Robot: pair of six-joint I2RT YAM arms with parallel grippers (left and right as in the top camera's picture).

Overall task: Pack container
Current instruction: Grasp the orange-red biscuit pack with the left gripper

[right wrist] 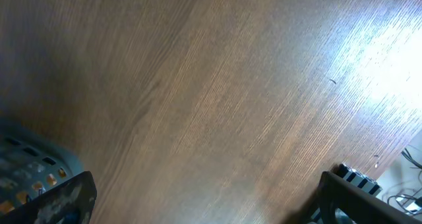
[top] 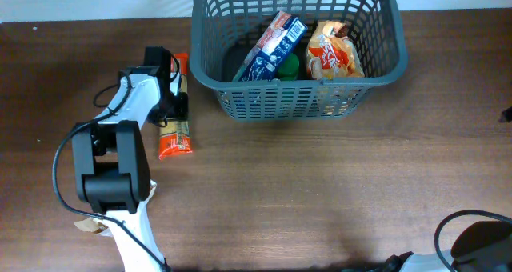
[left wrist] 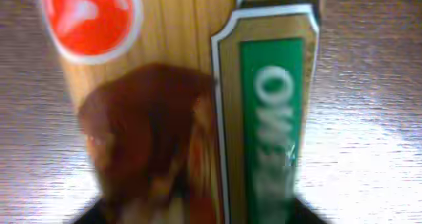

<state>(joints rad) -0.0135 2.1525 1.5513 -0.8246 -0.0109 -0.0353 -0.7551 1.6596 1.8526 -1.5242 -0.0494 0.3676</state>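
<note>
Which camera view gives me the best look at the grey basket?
Overhead: it shows nearly the whole basket, with its rim, slotted walls and inside, cut only by the top edge. The right wrist view catches just one corner at its lower left. The left wrist view shows none of it.

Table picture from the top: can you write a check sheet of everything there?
Surface: brown wood-grain table.
Job's things: grey basket holds a blue carton, orange snack bag; long packet lies outside, left of it.
Clutter: pale scrap beside left arm.
Grippers: left gripper over the packet, jaws unclear; right gripper open, empty.
Cables: black cable on that arm.
Surroundings: white strip beyond table.
</note>
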